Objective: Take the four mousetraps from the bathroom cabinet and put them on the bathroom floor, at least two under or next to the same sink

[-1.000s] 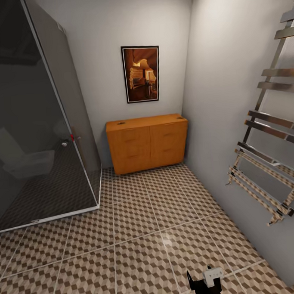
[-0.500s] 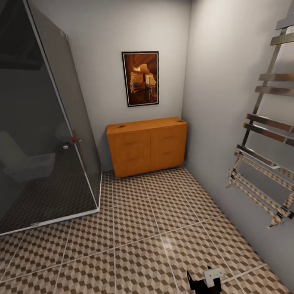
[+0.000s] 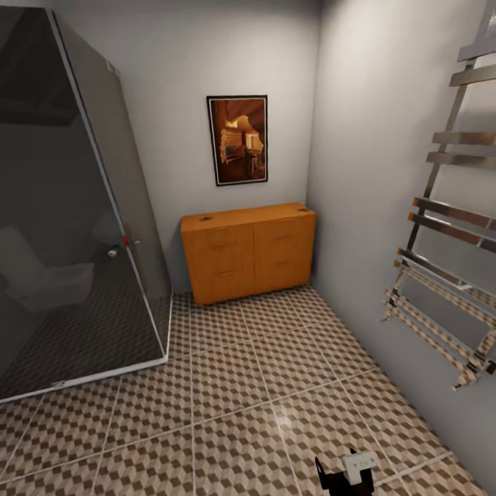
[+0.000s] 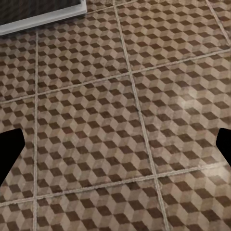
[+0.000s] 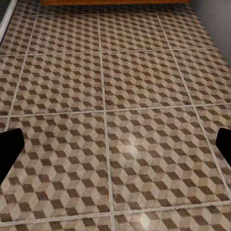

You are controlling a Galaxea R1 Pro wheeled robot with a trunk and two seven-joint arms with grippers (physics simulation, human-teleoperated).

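Two dark specks, maybe mousetraps, sit atop the cabinet across the floor; both arms' fingers spread, released, holding nothing.

The cabinet is orange-brown wood, long and low, with its drawers shut. It stands against the far wall in the corner. Two tiny dark things lie on its top, too small to tell what they are. The bathroom floor has big square tiles with brown and beige cubes.
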